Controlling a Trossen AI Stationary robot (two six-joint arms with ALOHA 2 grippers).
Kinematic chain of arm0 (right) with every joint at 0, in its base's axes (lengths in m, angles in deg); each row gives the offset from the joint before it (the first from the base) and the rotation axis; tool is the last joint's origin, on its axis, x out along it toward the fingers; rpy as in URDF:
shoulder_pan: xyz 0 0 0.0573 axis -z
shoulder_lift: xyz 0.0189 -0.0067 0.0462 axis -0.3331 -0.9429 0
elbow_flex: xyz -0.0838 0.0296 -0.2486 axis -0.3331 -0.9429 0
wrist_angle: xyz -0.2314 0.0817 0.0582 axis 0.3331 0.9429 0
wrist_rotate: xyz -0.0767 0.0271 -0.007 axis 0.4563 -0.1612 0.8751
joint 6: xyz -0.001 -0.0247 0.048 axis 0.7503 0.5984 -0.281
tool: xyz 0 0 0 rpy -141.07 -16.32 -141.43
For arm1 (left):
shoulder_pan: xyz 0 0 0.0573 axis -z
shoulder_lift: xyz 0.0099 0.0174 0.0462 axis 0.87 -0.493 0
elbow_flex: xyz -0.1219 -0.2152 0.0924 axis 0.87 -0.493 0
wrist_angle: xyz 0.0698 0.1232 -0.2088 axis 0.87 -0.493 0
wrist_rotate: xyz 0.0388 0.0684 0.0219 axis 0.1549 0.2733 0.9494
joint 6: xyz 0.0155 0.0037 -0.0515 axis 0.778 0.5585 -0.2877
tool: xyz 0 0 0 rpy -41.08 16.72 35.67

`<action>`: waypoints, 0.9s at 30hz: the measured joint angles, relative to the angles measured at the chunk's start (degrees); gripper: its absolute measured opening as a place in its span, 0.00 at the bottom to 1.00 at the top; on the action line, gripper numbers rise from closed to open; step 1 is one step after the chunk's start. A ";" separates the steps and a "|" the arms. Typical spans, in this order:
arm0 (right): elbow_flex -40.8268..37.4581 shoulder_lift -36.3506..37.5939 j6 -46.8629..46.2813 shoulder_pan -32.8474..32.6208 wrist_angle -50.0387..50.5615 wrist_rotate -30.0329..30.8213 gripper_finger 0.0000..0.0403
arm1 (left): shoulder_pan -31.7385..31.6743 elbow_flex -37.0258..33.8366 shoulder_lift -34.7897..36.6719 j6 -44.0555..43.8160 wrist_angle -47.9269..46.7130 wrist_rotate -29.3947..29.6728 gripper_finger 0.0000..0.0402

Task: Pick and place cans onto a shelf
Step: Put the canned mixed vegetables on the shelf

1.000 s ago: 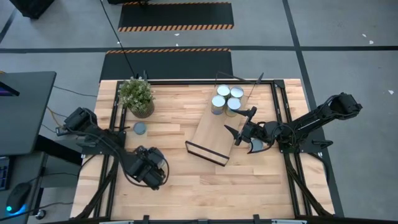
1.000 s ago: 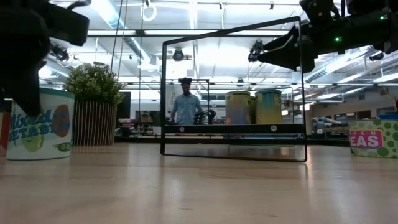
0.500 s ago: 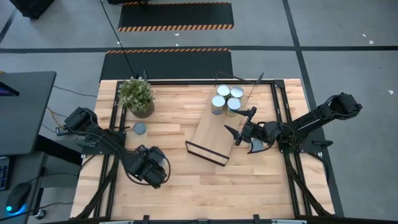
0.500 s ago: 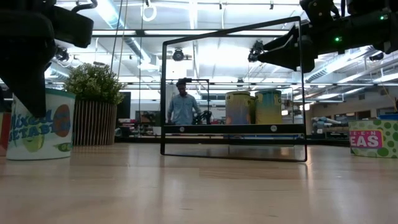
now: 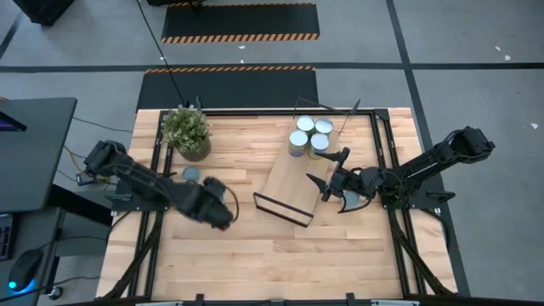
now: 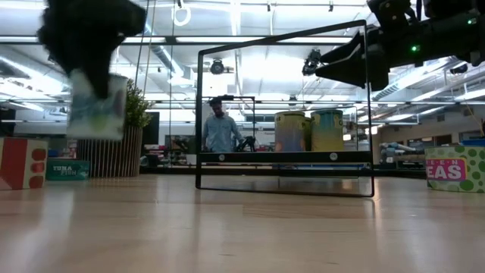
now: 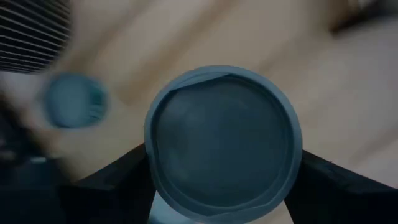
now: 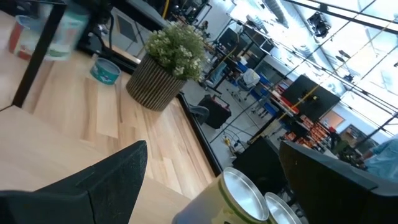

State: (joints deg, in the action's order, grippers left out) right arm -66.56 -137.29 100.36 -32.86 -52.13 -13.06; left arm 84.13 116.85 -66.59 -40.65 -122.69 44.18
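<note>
My left gripper (image 5: 218,209) is at the table's left middle, shut on a can (image 7: 224,143) with a pale blue round top. The low view shows this can (image 6: 95,106) up in the air. A second can (image 5: 193,174) stands on the table near the plant. Four cans (image 5: 308,136) stand on the far end of the light-wood shelf (image 5: 289,183), which lies slantwise at mid-table. My right gripper (image 5: 334,189) hovers open and empty beside the shelf's right long edge. My left gripper pinches the can between its two fingers (image 7: 118,180) on opposite sides of its round wall, just below the top rim (image 7: 152,155). The fingers come from above, pointing down. The can hangs about upright, lifted clear of the table (image 6: 95,106).
A potted plant (image 5: 187,132) stands at the far left. In the low view a red box (image 6: 23,163) and a flat tin (image 6: 64,168) sit at the left, and a green labelled can (image 6: 455,168) at the right. A person (image 6: 220,133) stands in the room behind.
My left gripper has risen and gone toward the table's far edge and toward the shelf, carrying the can, which stood on the table and now hangs clear of it.
</note>
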 joint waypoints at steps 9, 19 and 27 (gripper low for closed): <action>4.37 0.01 -4.47 -1.58 12.19 -2.56 0.92 | -17.07 14.21 -2.72 17.62 -0.11 0.48 0.70; 4.68 0.01 -3.07 -5.57 15.93 6.20 0.92 | -27.30 29.12 -15.57 34.85 6.54 -3.54 0.70; 4.68 0.22 -7.55 -7.96 18.33 4.94 0.92 | -29.43 43.89 -30.11 44.76 6.72 -7.75 0.70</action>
State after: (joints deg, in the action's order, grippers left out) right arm -61.88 -137.06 92.82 -40.83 -33.80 -8.11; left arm 54.70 160.74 -96.70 4.11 -115.97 36.43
